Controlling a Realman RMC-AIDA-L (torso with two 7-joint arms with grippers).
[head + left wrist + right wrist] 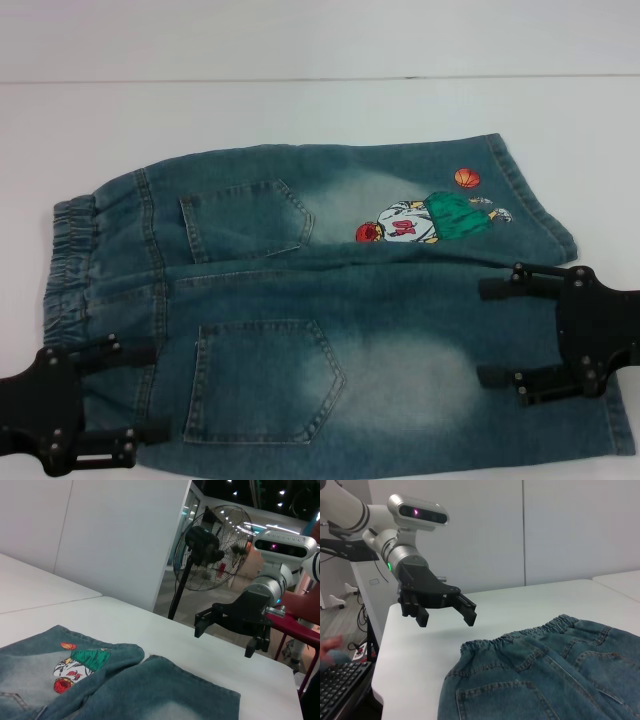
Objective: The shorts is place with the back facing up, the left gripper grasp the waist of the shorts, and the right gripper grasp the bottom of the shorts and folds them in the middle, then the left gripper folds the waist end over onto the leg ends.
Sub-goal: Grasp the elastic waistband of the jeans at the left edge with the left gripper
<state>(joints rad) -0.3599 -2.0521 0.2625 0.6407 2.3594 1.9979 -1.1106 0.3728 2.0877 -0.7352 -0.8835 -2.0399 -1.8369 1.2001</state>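
Bare bench (300,110) rings the shorts (400,330); both hands hover open above, the left hand (135,392) waist-side, the right hand (488,333) hem-side.

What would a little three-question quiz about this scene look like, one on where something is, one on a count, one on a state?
1. Where does the waist of the shorts lie?
A. On the robot's left
B. On the robot's right
C. Folded under the legs

2. How many back pockets show?
A. One
B. Two
C. Four

3. What are the left gripper and right gripper doing?
A. Both clamped on denim
B. Open, holding nothing
C. One lifting the shorts

Answers:
1. A: the ruched band sits at the left end in the head view.
2. B: one pocket lies beyond the other pocket.
3. B: both sets of jaws stand apart above the cloth, which lies flat on the table.
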